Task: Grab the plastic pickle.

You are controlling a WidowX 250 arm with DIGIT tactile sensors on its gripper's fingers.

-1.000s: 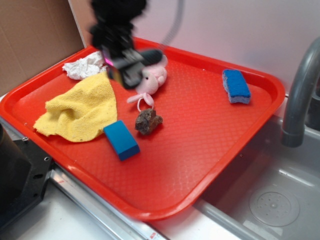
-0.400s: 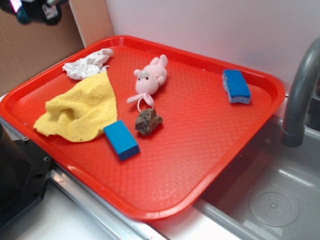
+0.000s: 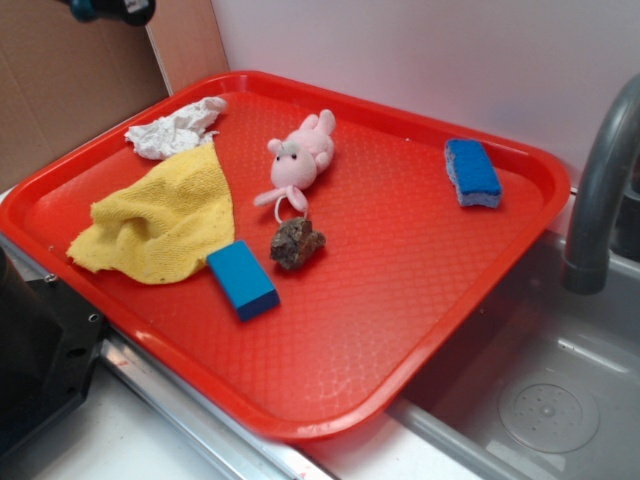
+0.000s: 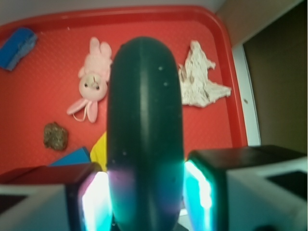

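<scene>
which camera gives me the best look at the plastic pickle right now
The wrist view. The plastic pickle fills the middle of that picture, dark green and upright between the gripper fingers. In the exterior view the pickle cannot be made out; only a bit of the gripper shows at the top left corner.

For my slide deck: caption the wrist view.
Gripper clamps the dark green plastic pickle high above the red tray holding a pink bunny.
</scene>
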